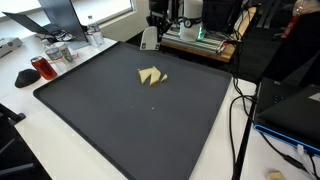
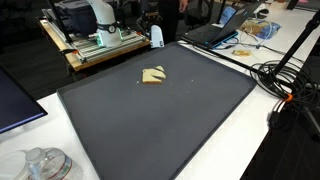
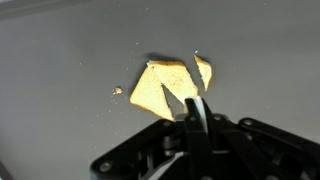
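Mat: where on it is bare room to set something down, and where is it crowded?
Nearly all the mat is bare: the wide stretch from the yellow pieces to its near edge, and the strips on both sides of them. It is crowded only at the pieces, where the shut gripper hangs, and beyond one edge, where cables lie.

A large dark grey mat (image 1: 130,110) covers most of a white bench (image 1: 40,140), lit evenly and without hard shadows. Behind it, in both exterior views, stands a wooden frame (image 2: 75,50) loaded with electronics. An open laptop (image 1: 60,15) sits at one far corner beside plastic bottles (image 1: 60,52). In an exterior view another laptop (image 2: 215,30) lies past the mat's far edge. Black cables (image 2: 285,75) trail over the white surface beside the mat. A dark screen (image 2: 15,105) juts in at the edge, near a clear plastic bottle (image 2: 40,165).
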Available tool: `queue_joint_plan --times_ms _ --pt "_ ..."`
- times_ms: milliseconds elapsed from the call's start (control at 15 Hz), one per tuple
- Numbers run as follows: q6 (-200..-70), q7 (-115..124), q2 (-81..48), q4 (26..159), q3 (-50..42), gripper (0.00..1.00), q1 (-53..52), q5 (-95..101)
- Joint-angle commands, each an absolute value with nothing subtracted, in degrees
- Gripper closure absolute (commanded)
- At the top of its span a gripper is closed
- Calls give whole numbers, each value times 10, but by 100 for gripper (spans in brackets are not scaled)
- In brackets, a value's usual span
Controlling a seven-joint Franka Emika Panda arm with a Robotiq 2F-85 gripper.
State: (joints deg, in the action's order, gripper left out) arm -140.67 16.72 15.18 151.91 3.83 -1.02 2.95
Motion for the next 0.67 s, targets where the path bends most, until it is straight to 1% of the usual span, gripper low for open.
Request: queue_joint_plan --times_ms 0,267,600 --pt "-1338 144 100 1443 46 99 -14 27" --pt "-1294 128 48 1385 50 99 -23 27" --pt "-1206 66 28 1319 38 99 -21 32"
